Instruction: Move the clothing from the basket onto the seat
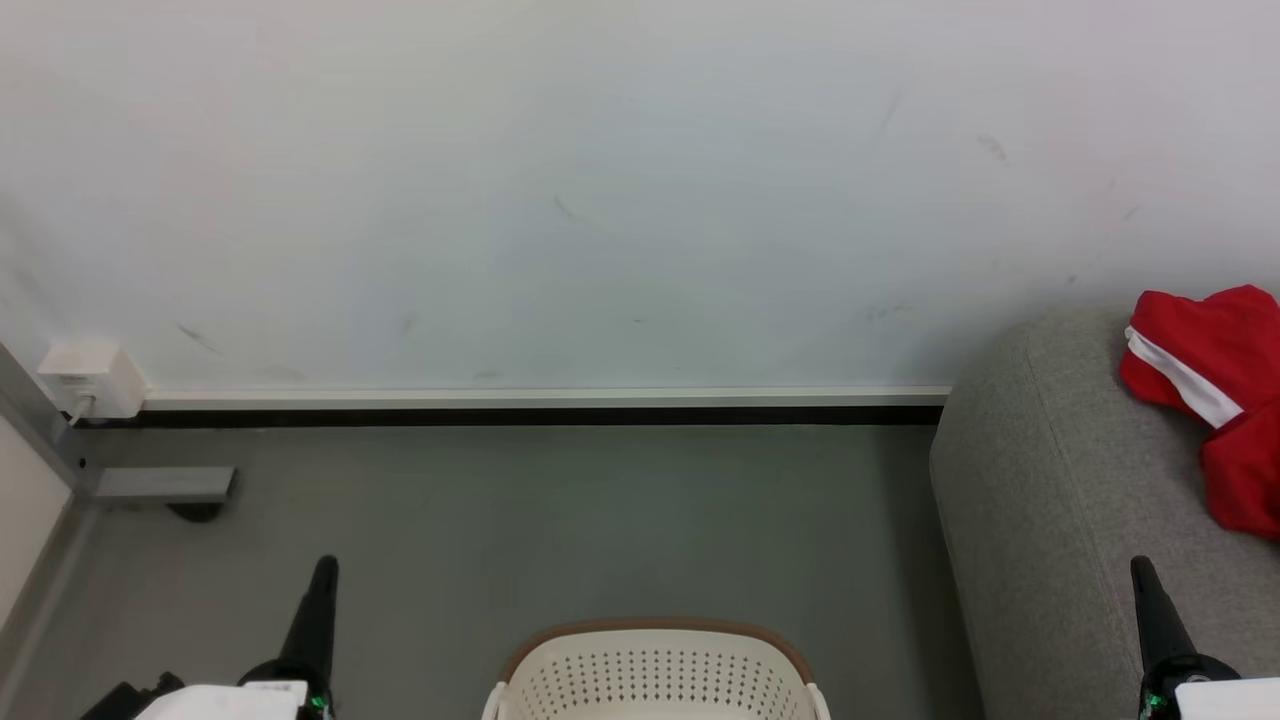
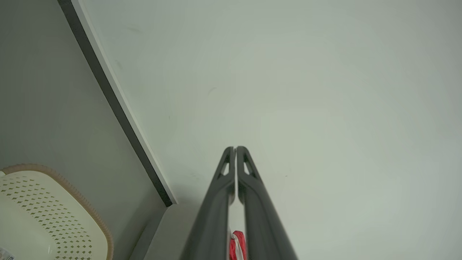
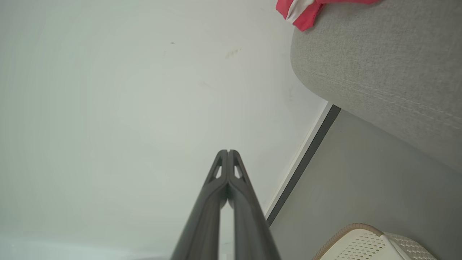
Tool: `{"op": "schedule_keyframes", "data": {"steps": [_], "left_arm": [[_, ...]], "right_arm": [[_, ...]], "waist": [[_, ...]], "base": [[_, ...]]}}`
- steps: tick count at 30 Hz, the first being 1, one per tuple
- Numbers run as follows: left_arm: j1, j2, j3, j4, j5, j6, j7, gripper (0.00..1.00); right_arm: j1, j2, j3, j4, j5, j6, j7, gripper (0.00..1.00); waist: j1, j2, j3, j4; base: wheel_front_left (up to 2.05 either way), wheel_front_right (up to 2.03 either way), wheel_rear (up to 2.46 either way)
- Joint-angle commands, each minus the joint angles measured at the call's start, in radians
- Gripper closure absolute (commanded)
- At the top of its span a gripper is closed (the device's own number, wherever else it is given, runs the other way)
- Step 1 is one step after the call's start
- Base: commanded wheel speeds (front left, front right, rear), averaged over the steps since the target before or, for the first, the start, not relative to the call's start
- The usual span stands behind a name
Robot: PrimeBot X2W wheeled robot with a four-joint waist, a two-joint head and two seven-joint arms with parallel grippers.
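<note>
Head view: clothing lies on the seat, at right; basket stands on the floor, bottom centre; left gripper and right gripper point up either side; left wrist view: fingers pressed together; right wrist view: fingers likewise together, clothing atop seat.

Basket cut by bottom edge; clothing by right.

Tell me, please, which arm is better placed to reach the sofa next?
Right, probably: the right claw sits by the sofa, near the red clothing; the left claw is beyond the basket, over the floor.
</note>
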Motion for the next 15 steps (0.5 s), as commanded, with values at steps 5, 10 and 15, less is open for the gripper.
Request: {"op": "schedule_keyframes", "data": {"steps": [5, 10, 15], "left_arm": [[-0.018, 0.007, 0.01, -0.01, -0.056, -0.007, 0.015, 1.0], [-0.019, 0.007, 0.015, -0.013, -0.098, -0.008, 0.023, 1.0], [-0.023, 0.008, 0.019, -0.017, -0.131, -0.009, 0.033, 1.0]], "right_arm": [[-0.021, -0.011, -0.006, -0.01, 0.052, -0.002, 0.016, 1.0], [-0.028, -0.011, -0.008, -0.012, 0.087, -0.002, 0.025, 1.0], [-0.032, -0.011, -0.01, -0.014, 0.125, -0.002, 0.033, 1.0]], "waist": [[-0.0001, 0.0, 0.003, 0.003], [-0.0001, 0.0, 0.005, 0.005], [-0.0001, 0.0, 0.008, 0.008]], "base": [[0.0, 0.0, 0.0], [0.0, 0.0, 0.0], [0.0, 0.0, 0.0]]}}
